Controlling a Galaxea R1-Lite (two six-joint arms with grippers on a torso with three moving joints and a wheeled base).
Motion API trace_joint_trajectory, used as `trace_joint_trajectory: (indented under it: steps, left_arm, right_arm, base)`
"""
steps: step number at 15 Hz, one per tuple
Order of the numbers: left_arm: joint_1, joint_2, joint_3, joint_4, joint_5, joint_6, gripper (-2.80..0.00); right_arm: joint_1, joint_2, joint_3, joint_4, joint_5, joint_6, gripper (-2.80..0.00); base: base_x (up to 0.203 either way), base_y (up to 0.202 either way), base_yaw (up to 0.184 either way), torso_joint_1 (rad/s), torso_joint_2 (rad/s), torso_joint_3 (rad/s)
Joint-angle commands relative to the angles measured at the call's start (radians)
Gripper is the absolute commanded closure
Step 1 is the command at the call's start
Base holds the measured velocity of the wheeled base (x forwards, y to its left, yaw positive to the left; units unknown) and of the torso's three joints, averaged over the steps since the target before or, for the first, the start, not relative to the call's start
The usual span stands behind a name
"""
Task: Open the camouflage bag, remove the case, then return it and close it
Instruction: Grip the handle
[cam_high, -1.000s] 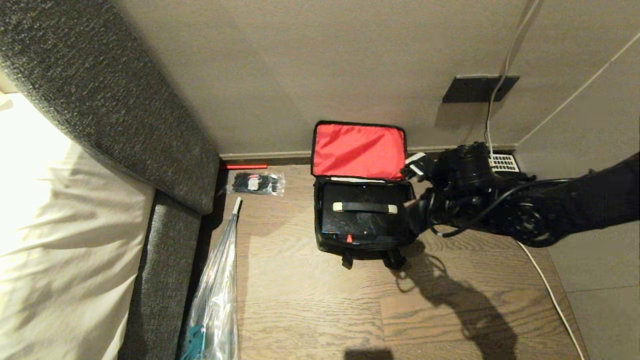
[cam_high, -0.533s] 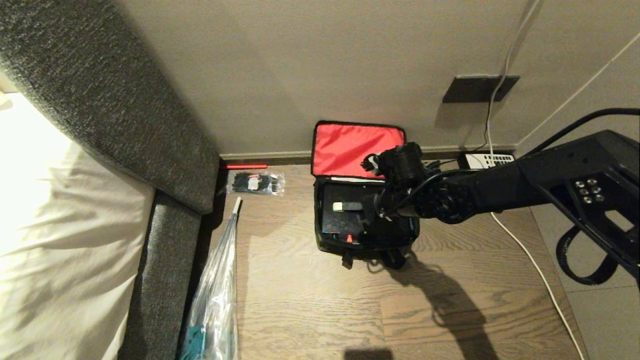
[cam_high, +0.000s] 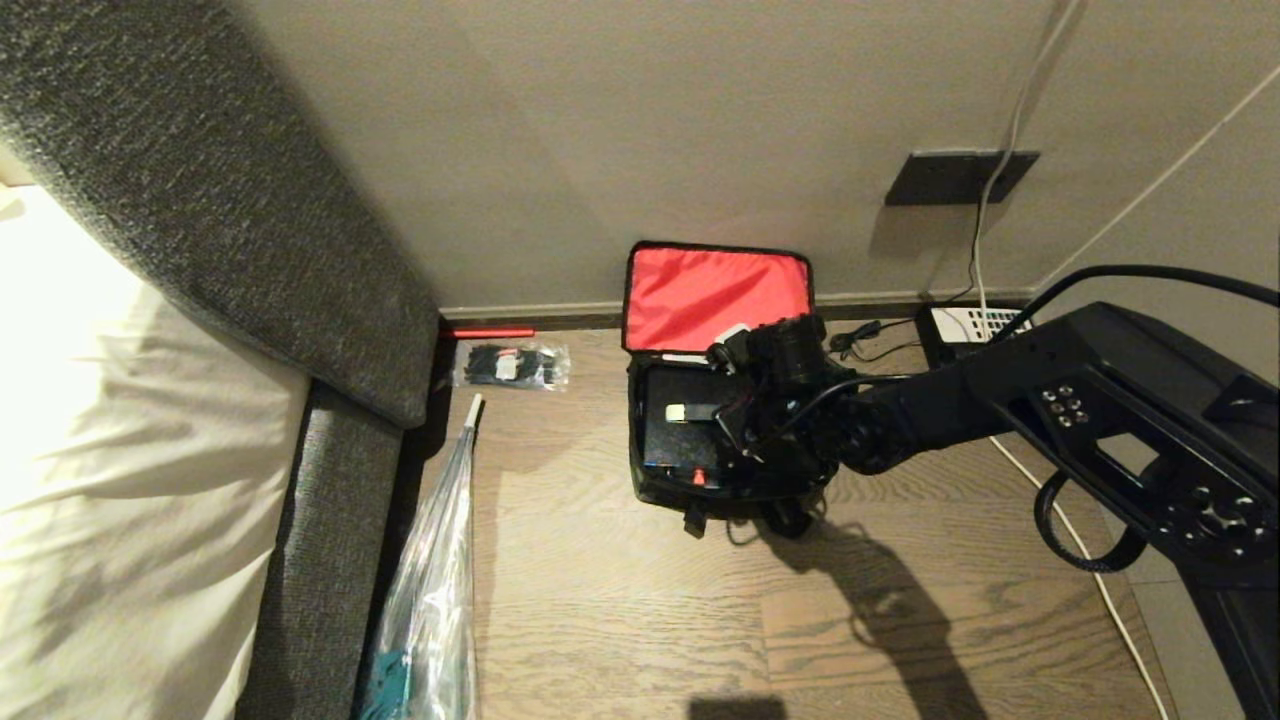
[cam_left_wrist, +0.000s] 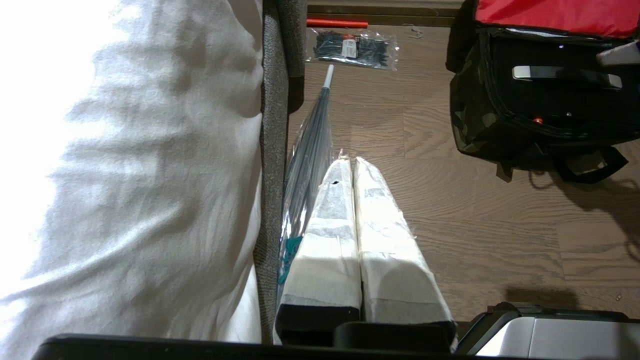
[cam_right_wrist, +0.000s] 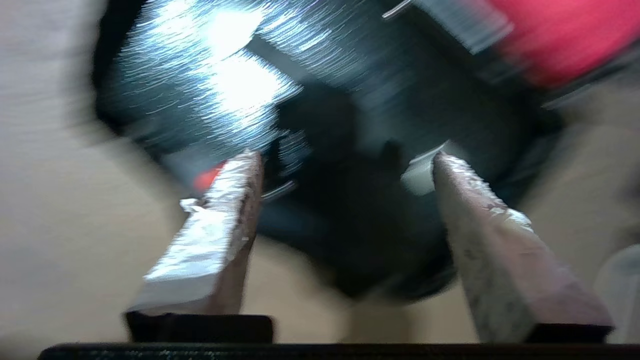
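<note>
- Camouflage bag (cam_high: 655, 480) on floor, red lid (cam_high: 716, 296) up at 12 o'clock.
- Case (cam_high: 678, 430) inside bag.
- Right gripper (cam_right_wrist: 345, 165) over case handle (cam_high: 690, 412), fingers spread wide, empty.
- Left gripper (cam_left_wrist: 352, 165) at 7 o'clock, fingers pressed together.

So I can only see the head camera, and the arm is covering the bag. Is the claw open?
Observer: Yes. In the right wrist view, the right gripper has its fingers spread apart, over the black case.
Operator: Where's the other claw?
Observer: The left gripper is shut, over the wooden floor beside the bed.
Operator: Is the bag really camouflage?
Observer: Yes, the left wrist view shows that pattern on the camouflage bag, on its side.
</note>
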Motion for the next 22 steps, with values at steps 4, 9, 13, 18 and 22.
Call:
trace_joint_trajectory:
  steps: [4,9,13,18,22]
  left_arm:
    - [0.000,-0.002,0.000,0.000,0.000,0.000,0.00]
    - [0.000,-0.002,0.000,0.000,0.000,0.000,0.00]
    - [0.000,-0.002,0.000,0.000,0.000,0.000,0.00]
    - [0.000,-0.002,0.000,0.000,0.000,0.000,0.00]
    - [0.000,-0.002,0.000,0.000,0.000,0.000,0.00]
  right_arm:
    - [-0.013,0.012,0.181,-0.426,-0.195,-0.741,-2.80]
    - [0.043,0.152,0.212,-0.615,-0.232,-0.816,-2.80]
    - [0.067,0.167,0.180,-0.732,-0.235,-0.933,-2.80]
    - [0.062,0.213,0.162,-0.767,-0.247,-1.020,-2.80]
    - [0.063,0.299,0.047,-0.788,-0.327,-1.002,-2.80]
  base:
    - [0.000,0.000,0.000,0.000,0.00,0.000]
    - [0.000,0.000,0.000,0.000,0.00,0.000]
    - [0.000,0.000,0.000,0.000,0.00,0.000]
    - [0.000,0.000,0.000,0.000,0.00,0.000]
    - [0.000,0.000,0.000,0.000,0.00,0.000]
